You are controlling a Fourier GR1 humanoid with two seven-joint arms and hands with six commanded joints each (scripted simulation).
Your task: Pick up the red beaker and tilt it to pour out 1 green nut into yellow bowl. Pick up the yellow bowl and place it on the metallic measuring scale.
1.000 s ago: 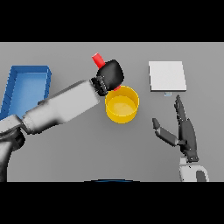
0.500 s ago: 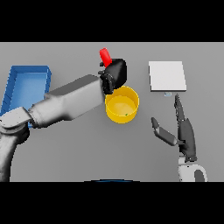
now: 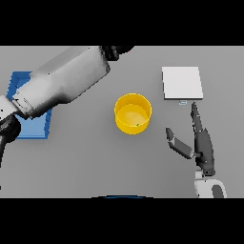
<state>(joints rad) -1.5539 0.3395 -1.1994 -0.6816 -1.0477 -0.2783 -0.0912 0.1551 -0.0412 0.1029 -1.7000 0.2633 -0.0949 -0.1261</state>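
One green nut (image 3: pixel 137 125) sits in your yellow bowl (image 3: pixel 133 113), up-left of your open-fingered right hand (image 3: pixel 202 147), the scale (image 3: pixel 182 83) straight ahead.

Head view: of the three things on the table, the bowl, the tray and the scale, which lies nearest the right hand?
The metallic scale, the pale square just beyond the right hand fingertips. The yellow bowl sits farther left; the blue tray farthest.

blue tray (image 3: pixel 42 129), likely shallow, grey table (image 3: pixel 95 162)
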